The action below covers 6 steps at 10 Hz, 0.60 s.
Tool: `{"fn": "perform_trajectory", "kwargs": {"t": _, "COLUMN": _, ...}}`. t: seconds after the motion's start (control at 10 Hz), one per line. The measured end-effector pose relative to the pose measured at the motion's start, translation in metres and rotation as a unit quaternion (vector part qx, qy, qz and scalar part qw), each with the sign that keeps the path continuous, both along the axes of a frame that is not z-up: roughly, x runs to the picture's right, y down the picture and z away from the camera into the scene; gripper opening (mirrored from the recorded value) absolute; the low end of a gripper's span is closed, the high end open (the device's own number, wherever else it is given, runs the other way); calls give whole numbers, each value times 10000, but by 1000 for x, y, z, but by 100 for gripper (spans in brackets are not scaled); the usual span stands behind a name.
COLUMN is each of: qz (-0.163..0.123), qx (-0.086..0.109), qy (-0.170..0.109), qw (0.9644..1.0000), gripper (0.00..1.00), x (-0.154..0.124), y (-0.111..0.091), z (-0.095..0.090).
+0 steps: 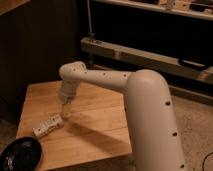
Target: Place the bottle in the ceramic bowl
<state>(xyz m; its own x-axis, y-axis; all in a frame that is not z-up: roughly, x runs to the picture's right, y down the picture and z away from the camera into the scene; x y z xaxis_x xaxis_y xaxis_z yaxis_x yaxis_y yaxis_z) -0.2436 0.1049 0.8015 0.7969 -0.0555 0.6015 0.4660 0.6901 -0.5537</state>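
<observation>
Here the white arm [145, 110] reaches in from 4 o'clock across the wooden table [100, 127]. Its wrist bends down so that the gripper [65, 113] points at the tabletop left of centre. The fingers are spread apart and hold nothing, with their tips well above the wood. The bottle [48, 125] lies on its side on the table, just beside the gripper at about 8 o'clock from it, its long axis running from 8 to 2 o'clock. The ceramic bowl [20, 155], black and glossy, sits at 7 o'clock from the bottle, apart from it. It seems to overlap the table's near-left corner, though the dim view leaves that unsure.
</observation>
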Motion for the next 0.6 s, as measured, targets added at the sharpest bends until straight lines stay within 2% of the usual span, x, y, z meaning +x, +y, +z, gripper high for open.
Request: {"fn": "perform_trajectory", "kwargs": {"t": 0.6, "qz": -149, "qx": -182, "qy": -63, "qw": 9997, "gripper": 65, "x": -10, "y": 21, "z": 9}}
